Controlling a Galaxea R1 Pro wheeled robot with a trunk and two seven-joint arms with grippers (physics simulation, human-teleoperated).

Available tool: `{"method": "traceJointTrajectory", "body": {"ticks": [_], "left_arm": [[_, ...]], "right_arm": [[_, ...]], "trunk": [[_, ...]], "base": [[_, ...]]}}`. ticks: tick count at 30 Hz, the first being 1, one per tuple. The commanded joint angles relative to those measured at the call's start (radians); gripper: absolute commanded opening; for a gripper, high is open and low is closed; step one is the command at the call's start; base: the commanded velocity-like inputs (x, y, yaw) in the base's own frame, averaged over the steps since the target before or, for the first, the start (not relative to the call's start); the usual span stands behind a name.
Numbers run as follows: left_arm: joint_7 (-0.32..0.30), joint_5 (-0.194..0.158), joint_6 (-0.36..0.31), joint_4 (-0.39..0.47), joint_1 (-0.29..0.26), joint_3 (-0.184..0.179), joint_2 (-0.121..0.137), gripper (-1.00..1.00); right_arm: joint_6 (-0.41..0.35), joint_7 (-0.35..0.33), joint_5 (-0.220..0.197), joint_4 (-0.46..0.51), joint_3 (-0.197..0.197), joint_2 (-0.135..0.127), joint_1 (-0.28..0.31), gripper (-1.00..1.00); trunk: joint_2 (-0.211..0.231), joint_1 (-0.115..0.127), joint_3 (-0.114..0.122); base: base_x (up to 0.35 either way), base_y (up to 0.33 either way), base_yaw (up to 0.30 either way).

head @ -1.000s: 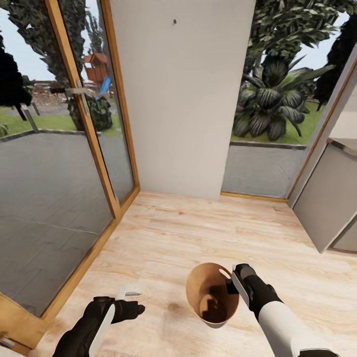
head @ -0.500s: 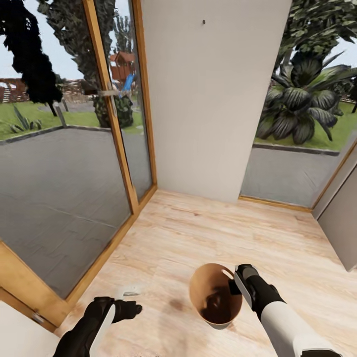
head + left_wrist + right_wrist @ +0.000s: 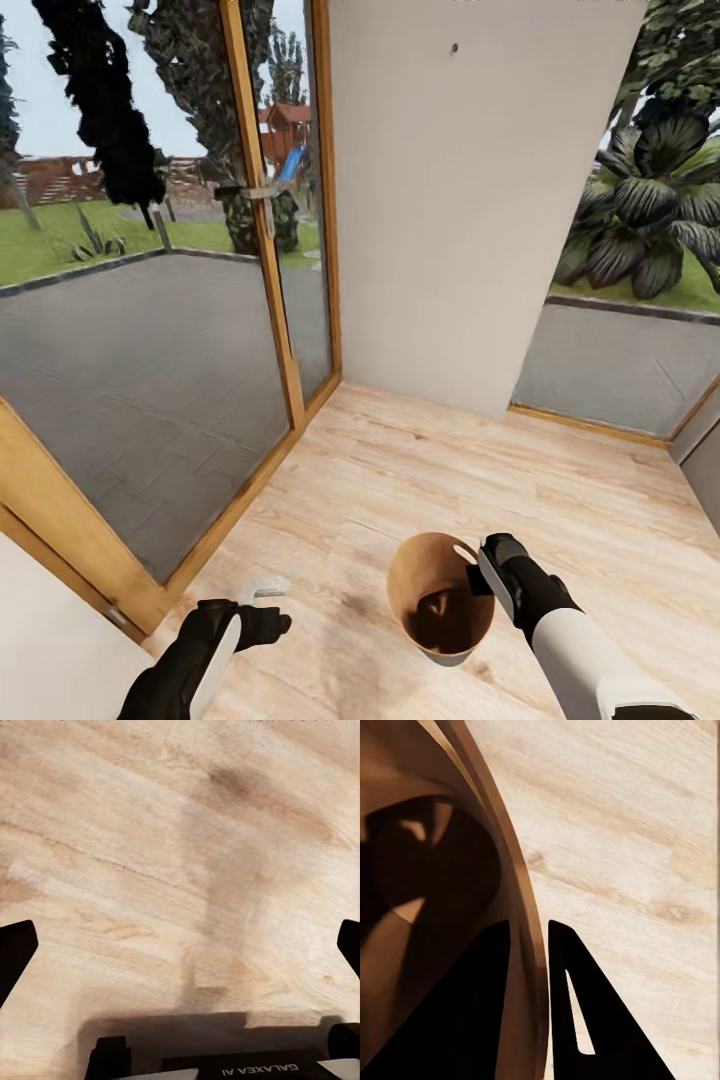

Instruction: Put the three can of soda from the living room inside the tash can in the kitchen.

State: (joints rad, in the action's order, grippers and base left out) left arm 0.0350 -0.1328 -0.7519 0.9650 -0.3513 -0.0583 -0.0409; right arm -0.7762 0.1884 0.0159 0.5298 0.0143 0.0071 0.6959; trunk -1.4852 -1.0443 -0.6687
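Tash can [image 3: 440, 608]: small round tapered bin, wood-toned orange-brown inside and on the rim, pale grey on the sliver of outer wall seen at its lower edge. Held off the pale plank floor [image 3: 420, 480], tilted so the mouth faces the head camera. Interior dark with shadow toward the bottom; contents cannot be made out. In the right wrist view the curved rim [image 3: 521, 922] runs between the two dark fingers.

Right tool [image 3: 478, 572]: closed on the bin's rim at its right side, one finger [image 3: 457, 1020] inside the wall, the other [image 3: 585, 1020] outside.

Left tool [image 3: 268, 604]: low at the left of the head view, over bare floor, well apart from the bin. Fingers spread wide at the edges of the left wrist view, nothing between them; only floor boards [image 3: 180, 870] below.

Surroundings: wood-framed glass door [image 3: 265, 220] on the left with a metal handle [image 3: 250, 192], grey paving and lawn outside. Plain white wall panel [image 3: 470, 190] ahead. Second glazed opening to the right with a large dark-leaved plant [image 3: 650, 220] beyond. Floor between bin and wall is open boards.
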Motion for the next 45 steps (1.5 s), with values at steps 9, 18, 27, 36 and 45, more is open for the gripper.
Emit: {"method": "traceJointTrajectory", "body": {"ticks": [9,18,27,36,45], "left_arm": [[0.0,0.003,0.0,0.0,0.0,0.0,-0.001,1.0],[0.0,0.006,0.0,-0.002,0.0,0.0,0.0,1.0],[0.003,0.004,0.029,-0.13,0.0,0.001,0.0,1.0],[0.004,0.006,0.06,-0.209,0.0,0.002,0.002,1.0],[0.006,0.005,0.107,-0.277,0.0,0.004,0.004,1.0]], "right_arm": [[0.002,-0.004,-0.008,0.002,-0.002,0.0,0.0,-1.0],[0.002,-0.004,-0.007,0.001,-0.001,-0.001,-0.001,-1.0],[-0.041,-0.003,-0.007,0.0,0.002,-0.001,-0.004,-1.0],[-0.057,-0.008,-0.014,-0.002,-0.002,-0.022,-0.009,-1.0],[-0.046,-0.01,-0.012,-0.002,0.001,-0.037,-0.043,-1.0]], "trunk": [[0.063,0.035,0.028],[0.126,0.069,0.058],[0.189,0.104,0.092],[0.252,0.138,0.125],[0.315,0.173,0.156]], "base": [[0.0,0.0,0.009],[0.0,0.0,0.0],[0.0,0.0,0.0],[0.0,0.0,0.0],[0.0,0.0,0.0]]}}
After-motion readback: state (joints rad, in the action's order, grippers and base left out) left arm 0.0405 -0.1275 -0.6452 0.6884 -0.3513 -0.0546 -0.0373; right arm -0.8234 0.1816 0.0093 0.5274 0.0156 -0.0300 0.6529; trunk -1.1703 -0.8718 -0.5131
